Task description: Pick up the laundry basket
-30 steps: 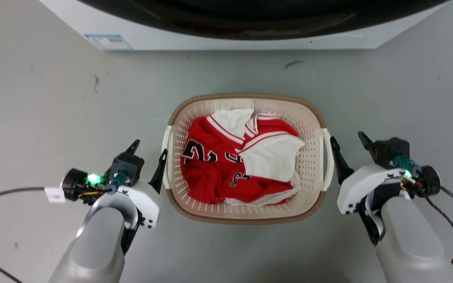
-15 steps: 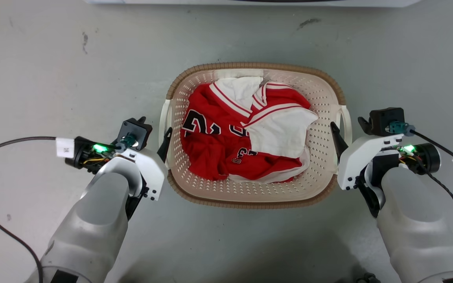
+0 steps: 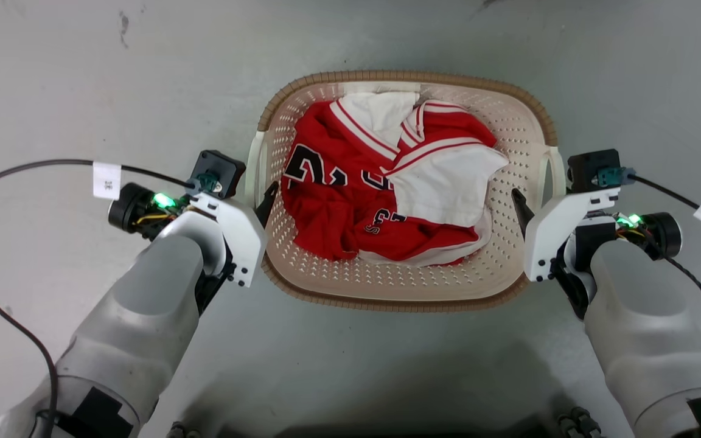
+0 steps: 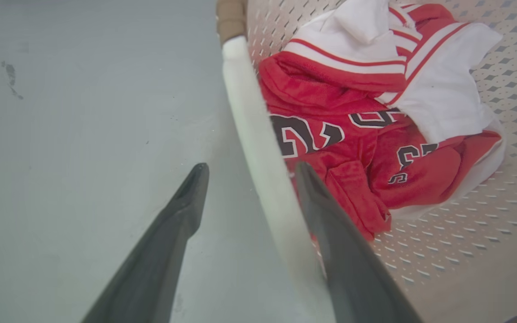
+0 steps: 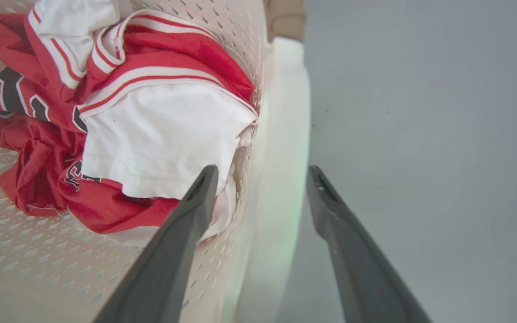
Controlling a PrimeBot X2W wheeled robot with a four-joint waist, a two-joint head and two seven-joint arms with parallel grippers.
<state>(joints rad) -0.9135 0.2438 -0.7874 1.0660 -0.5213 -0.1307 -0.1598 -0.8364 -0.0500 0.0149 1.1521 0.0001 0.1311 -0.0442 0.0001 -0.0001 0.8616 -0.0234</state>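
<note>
The left claw point(image 4: 251, 167), spread wide, straddles the white left handle point(image 4: 258, 148) of the laundry basket point(image 3: 399, 77), with one finger inside the wall and the other outside over the grey floor point(image 3: 52, 91). The basket sits between the claws, holding a red-and-white jersey point(image 3: 350, 213). The right claw point(image 5: 263, 169), likewise spread, straddles the right handle point(image 5: 285, 134).

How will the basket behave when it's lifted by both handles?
The basket will probably stay stiff: its walls look like moulded plastic, though perforated, so they may flex a little. It's likely light, holding just some crumpled clothes. The smooth white handles could slip between the fingers unless gripped firmly and lifted evenly.
</note>
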